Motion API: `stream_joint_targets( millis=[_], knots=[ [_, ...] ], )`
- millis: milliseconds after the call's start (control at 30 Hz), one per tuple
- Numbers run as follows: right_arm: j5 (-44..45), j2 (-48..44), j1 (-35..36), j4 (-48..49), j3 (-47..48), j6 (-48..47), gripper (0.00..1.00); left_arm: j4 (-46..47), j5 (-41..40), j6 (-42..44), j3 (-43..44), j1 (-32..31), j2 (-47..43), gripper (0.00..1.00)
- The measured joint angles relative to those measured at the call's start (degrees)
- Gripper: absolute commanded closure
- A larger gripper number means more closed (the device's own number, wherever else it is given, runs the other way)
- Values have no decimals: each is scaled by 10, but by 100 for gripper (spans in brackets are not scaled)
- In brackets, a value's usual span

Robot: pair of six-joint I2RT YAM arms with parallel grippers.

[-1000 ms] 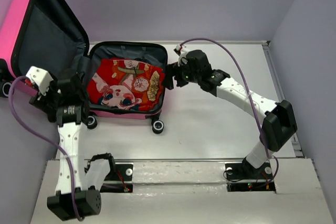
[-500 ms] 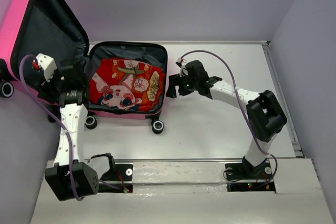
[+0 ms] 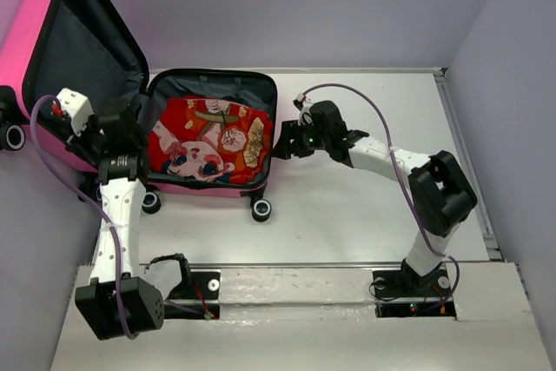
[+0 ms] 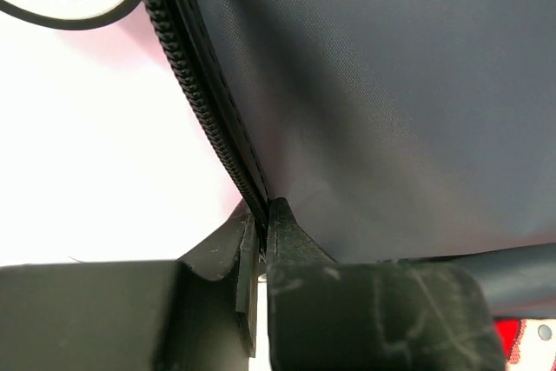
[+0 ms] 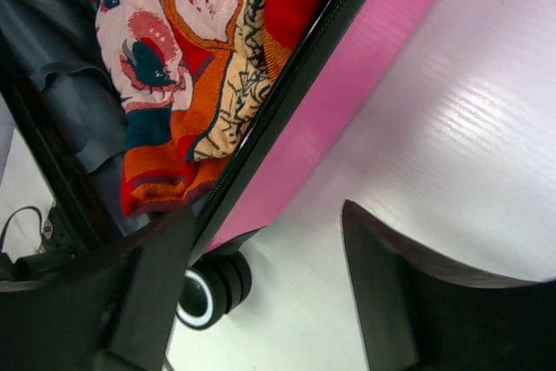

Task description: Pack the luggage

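**Top external view: luggage lying open, left tool pinching its lid**

Pink hard-shell luggage (image 3: 204, 188) is lying open at the far left of the white worktop (image 3: 365, 206). Its base is sitting flat, and its lid (image 3: 78, 49) is standing up and leaning out to the left, showing dark grey lining. A red patterned cloth (image 3: 208, 141) is filling most of the base. Two black-and-white wheels (image 3: 261, 209) are pointing toward the arms along the near side of the base.

The left tool (image 3: 130, 115) is reaching up to the near edge of the lid. In the left wrist view its fingers (image 4: 282, 249) are pressing together on the zippered rim, with grey lining to the right of the zip and bare white surface to the left.

The right tool (image 3: 285, 141) is hovering just beside the right wall of the base. In the right wrist view its fingers (image 5: 382, 301) are standing wide apart and holding nothing. One finger is sitting close against the black rim; contact cannot be judged. The other is hanging over bare worktop. Below them, one wheel (image 5: 204, 293) is showing.
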Motion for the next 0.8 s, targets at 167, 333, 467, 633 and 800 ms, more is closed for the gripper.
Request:
stream_joint_targets(
  millis=[167,333,467,633,800],
  knots=[
    [-7,-43,0,8,-18,16,11,7,7,6,-10,-12,-12,94],
    [-17,-29,2,17,1,26,28,17,-10,25,-23,-75,-32,94],
    [-13,34,12,14,40,33,68,30,-26,45,-35,-132,-50,94],
    [0,74,14,-4,70,66,93,31,-41,62,-45,-218,-77,94],
    [40,73,14,-7,76,86,93,19,-62,84,-56,-373,-94,94]
  ],
)
